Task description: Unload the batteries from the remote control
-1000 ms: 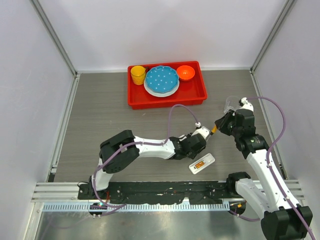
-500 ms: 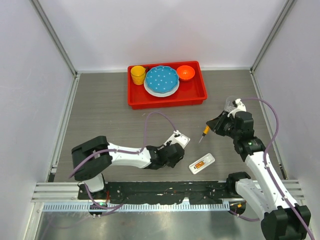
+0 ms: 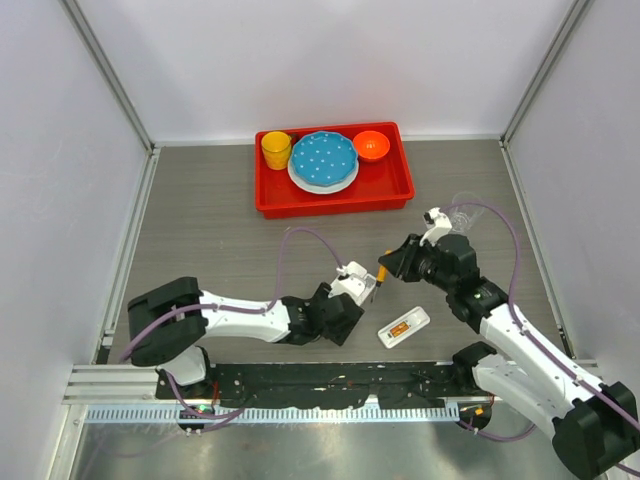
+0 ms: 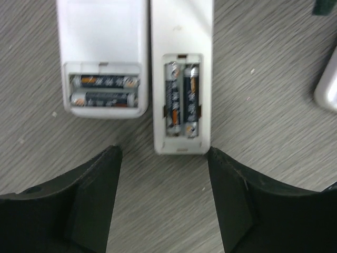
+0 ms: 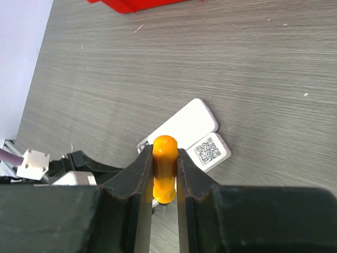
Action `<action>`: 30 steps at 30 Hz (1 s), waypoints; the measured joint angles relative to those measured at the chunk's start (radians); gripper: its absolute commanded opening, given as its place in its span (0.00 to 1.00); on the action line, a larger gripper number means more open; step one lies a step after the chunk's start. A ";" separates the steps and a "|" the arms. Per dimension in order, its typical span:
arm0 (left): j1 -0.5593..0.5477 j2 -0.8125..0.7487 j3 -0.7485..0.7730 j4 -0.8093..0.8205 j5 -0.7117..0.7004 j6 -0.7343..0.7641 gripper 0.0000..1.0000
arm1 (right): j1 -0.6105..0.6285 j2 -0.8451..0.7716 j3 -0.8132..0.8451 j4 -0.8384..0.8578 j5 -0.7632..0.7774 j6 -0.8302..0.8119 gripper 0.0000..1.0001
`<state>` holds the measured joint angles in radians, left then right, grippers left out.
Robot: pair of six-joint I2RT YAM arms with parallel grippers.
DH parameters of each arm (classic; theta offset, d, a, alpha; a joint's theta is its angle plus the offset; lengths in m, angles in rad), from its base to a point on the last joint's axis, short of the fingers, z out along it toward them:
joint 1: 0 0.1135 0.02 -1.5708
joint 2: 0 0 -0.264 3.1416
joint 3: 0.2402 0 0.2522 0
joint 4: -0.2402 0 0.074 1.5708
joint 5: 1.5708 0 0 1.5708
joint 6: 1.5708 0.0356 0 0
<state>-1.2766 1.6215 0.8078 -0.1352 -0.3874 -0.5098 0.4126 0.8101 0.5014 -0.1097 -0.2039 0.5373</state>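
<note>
Grey wood-grain surface [image 4: 274, 132] carries two open white remotes [image 4: 181, 31] side by side, batteries [image 4: 181, 100] seated in both bays; left pincer [image 4: 163, 158] hovers released above them, right pincer [image 5: 165, 158] clenches an orange screwdriver [image 5: 164, 171], so extraction seems about to start, needing a careful pry.

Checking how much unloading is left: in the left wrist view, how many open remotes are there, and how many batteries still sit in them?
Open white remotes: 2, the wide remote and the narrow remote.
Batteries still seated: 4, two crosswise in the wide one, two lengthwise in the narrow one.
Total: 6.
</note>
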 measured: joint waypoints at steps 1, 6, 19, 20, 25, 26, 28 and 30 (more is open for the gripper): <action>0.000 -0.015 -0.013 -0.010 -0.007 -0.008 0.70 | 0.016 0.002 -0.007 0.014 0.007 0.004 0.01; 0.000 -0.085 -0.085 -0.018 -0.029 -0.038 0.72 | 0.068 0.043 -0.035 0.087 0.038 0.019 0.01; -0.001 -0.089 -0.104 0.032 0.003 -0.051 0.76 | 0.096 0.087 -0.037 0.166 0.076 0.030 0.01; -0.001 -0.079 -0.096 0.038 0.002 -0.050 0.76 | 0.096 0.087 -0.037 0.166 0.079 0.030 0.01; -0.004 0.008 -0.026 0.081 -0.023 -0.034 0.75 | 0.096 0.086 -0.038 0.166 0.089 0.037 0.01; -0.005 0.019 -0.017 0.085 -0.026 -0.033 0.73 | 0.096 0.086 -0.039 0.165 0.089 0.038 0.01; -0.005 0.038 -0.002 0.097 -0.034 -0.032 0.70 | 0.096 0.084 -0.042 0.162 0.091 0.038 0.01; -0.004 0.041 -0.001 0.103 -0.040 -0.034 0.67 | 0.096 0.084 -0.043 0.162 0.091 0.038 0.01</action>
<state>-1.2808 1.6627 0.8070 -0.0319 -0.4271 -0.5442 0.5087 0.8940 0.4580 0.0521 -0.1127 0.5751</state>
